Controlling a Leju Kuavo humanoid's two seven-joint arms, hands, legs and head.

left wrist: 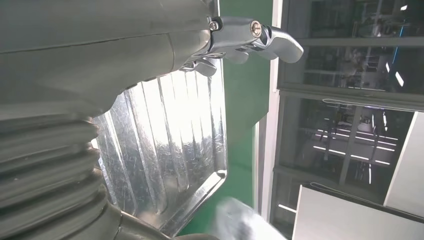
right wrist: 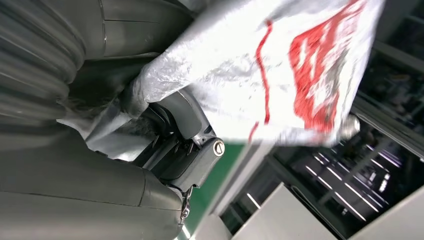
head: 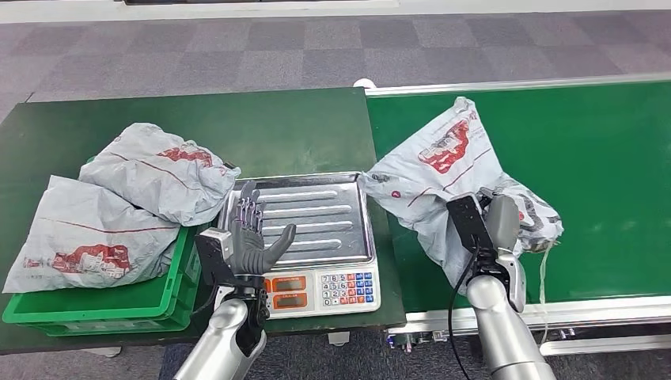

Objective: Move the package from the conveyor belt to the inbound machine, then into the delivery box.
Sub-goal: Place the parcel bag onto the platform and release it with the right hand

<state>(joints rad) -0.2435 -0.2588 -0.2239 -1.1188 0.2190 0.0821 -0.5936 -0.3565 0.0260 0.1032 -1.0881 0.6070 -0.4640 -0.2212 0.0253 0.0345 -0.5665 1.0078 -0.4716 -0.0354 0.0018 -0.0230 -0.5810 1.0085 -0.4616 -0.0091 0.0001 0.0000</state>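
While the right hand [head: 502,224] grips its lower end, the package [head: 443,170] rises slantwise toward the belt's [head: 601,158] far edge. The left hand [head: 252,237], fingers spread, hovers above the scale [head: 332,229].

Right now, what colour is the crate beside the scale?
Green crate, clearest in the head view.

Silver arms end in a dark-fingered left hand [head: 252,237] and grey right hand [head: 502,223] (black wrist cables).
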